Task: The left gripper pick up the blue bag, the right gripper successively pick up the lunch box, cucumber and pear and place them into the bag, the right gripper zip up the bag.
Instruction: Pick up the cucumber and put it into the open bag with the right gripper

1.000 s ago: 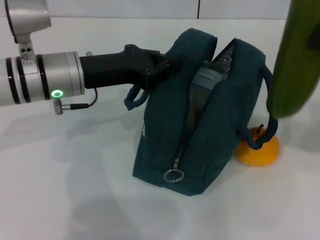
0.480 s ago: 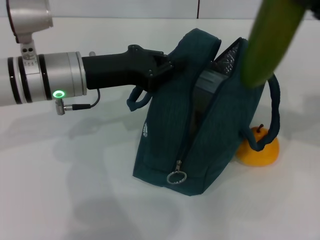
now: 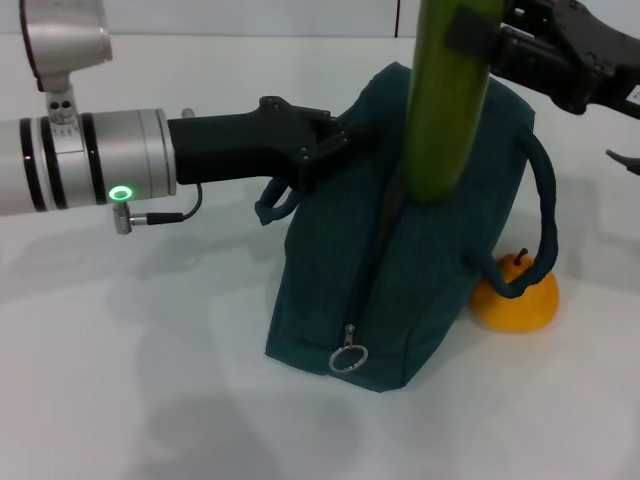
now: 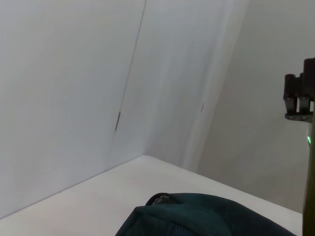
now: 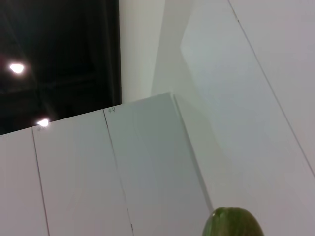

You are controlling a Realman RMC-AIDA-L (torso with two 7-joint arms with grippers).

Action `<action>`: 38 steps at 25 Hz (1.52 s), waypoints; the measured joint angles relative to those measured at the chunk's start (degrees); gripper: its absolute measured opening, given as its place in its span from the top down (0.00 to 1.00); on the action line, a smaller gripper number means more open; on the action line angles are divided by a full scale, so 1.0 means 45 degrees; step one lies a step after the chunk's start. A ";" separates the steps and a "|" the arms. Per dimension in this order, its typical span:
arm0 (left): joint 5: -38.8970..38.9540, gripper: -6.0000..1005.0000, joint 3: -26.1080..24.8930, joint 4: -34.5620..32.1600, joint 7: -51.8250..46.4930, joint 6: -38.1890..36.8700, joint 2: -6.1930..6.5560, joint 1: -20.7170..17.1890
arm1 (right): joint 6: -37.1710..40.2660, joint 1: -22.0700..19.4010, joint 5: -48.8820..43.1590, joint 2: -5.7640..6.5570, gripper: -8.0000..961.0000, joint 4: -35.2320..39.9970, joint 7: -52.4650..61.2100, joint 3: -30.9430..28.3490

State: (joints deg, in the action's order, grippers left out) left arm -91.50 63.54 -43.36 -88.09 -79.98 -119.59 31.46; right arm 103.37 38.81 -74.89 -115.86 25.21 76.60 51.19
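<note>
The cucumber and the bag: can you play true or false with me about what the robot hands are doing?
1. The right hand holds the cucumber upright over the blue bag. True.
2. The pear is inside the bag. False: it sits on the table beside the bag.
3. The left hand grips the bag near its top. True.
4. The zipper ring is pulled up to the top. False: it hangs low at the near end, and the bag is unzipped.
</note>
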 joint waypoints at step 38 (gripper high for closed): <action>0.0020 0.95 0.0114 0.0080 0.0029 0.0171 -0.0006 0.0207 | -0.1678 -0.0469 0.0934 -0.0073 0.33 -0.1751 -0.4432 0.3518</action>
State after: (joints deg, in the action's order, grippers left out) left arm -91.41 64.05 -43.00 -87.96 -79.21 -119.62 32.40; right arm 95.82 36.70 -70.68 -116.18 17.33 56.66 67.02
